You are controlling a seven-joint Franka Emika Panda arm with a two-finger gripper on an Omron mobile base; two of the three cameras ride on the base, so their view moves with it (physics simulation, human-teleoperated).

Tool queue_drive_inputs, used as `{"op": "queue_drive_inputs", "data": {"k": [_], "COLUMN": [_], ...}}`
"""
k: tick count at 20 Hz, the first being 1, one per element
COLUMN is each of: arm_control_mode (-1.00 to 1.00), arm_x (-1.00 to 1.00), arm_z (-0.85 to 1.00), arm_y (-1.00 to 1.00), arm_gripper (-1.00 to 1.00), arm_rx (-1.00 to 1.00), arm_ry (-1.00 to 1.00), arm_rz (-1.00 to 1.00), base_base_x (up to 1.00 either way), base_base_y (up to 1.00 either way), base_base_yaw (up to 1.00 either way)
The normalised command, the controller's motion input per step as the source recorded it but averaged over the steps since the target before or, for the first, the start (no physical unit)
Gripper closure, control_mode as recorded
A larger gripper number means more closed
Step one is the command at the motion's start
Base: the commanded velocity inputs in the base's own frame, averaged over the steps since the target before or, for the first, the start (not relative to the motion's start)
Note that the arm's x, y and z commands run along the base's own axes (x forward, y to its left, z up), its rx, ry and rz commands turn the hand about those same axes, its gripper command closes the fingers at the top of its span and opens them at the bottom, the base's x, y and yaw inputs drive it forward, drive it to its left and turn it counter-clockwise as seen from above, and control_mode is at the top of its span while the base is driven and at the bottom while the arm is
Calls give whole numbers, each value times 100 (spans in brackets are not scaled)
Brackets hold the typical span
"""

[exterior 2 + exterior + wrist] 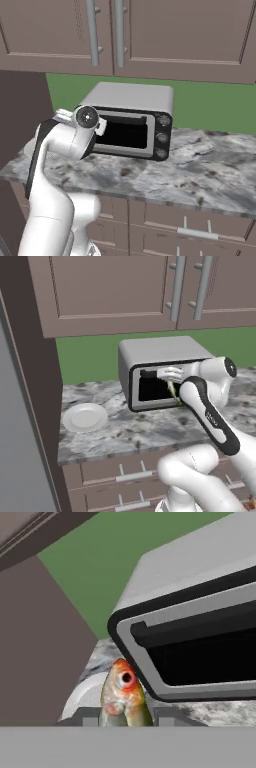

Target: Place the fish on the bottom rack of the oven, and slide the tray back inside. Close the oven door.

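A: What takes up the most room?

B: Brown cupboards (110, 291) with flat framed doors and long round metal handles run along the top. Under them is a plain green wall (210, 105), and a tall dark brown panel (30, 381) closes off the left side.

A: And below that?

B: A tabletop (210, 170) of grey-and-white marbled stone, with brown drawer fronts (195, 227) and short silver pulls beneath it.

A: What stands on it?

B: A boxy grey oven (155, 351) with rounded corners. Its door (122, 131) is dark glass in a grey frame, with a dark bar handle (195, 624) across the top. Three round knobs (162, 136) sit one above the other on its right side.

A: Anything else nearby?

B: A round white plate (85, 417) lies on the stone to the left of the oven, apart from it.

A: Where is the fish?

B: The claw (175, 392) is closed on the fish (124, 699), right in front of the oven door and above the tabletop. The fish is slim, with an orange-red head, a dark eye, a greenish-yellow body, and it sticks up between the two dark fingertips (85, 716).

A: Does anything block the view?

B: The white arm (55, 165) covers the oven's left edge in the right base view and its lower right front in the left one.
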Motion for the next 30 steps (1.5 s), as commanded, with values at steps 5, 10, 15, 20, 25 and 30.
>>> {"op": "queue_drive_inputs", "data": {"k": [5,10,15,20,25,30], "arm_control_mode": [-100,-100,-100,-100,-100,-100], "arm_x": [-46,-43,-41,-23,-98,-36], "arm_z": [23,0,-3,-21,-60,-37], "arm_y": [-26,-4,-13,-8,0,0], "arm_gripper": [100,100,100,100,100,100], "arm_rx": [-31,-32,-11,0,0,-1], "arm_ry": [0,-1,-1,14,15,2], "arm_rz": [3,1,1,2,24,29], "base_base_x": [0,0,0,0,0,0], "base_base_y": [0,0,0,0,0,0], "base_base_yaw": [0,0,0,0,0,0]}}
